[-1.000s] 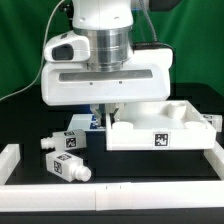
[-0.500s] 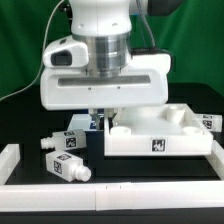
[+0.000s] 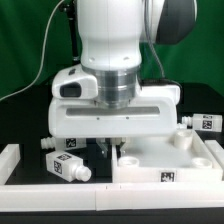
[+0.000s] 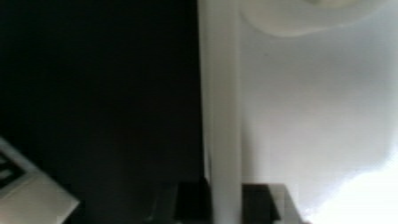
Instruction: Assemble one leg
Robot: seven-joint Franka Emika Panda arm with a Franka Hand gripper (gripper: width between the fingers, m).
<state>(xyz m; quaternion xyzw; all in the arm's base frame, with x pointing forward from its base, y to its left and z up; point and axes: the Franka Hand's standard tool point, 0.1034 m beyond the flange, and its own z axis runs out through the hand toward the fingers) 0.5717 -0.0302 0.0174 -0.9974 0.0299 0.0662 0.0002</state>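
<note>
The large white tray-like tabletop (image 3: 172, 166) lies at the front on the exterior view's right. My gripper (image 3: 112, 149) is down at its left wall. In the wrist view the two dark fingers (image 4: 189, 203) straddle that wall of the tabletop (image 4: 221, 110), shut on it, with my gripper (image 4: 226, 204) centred on the wall. Two legs lie to the left of the gripper, one (image 3: 64, 143) behind the other (image 3: 68, 168), both on their sides and not held. A third leg (image 3: 204, 123) lies behind the tabletop at the right.
A low white rail (image 3: 60, 190) runs along the front edge, with a white block (image 3: 10, 158) at the left. The arm's wide white body hides the table behind the gripper. A green backdrop stands behind.
The arm has come down with the tabletop in its grip. The tabletop now lies nearer the front rail. The two legs at the left have not moved.
</note>
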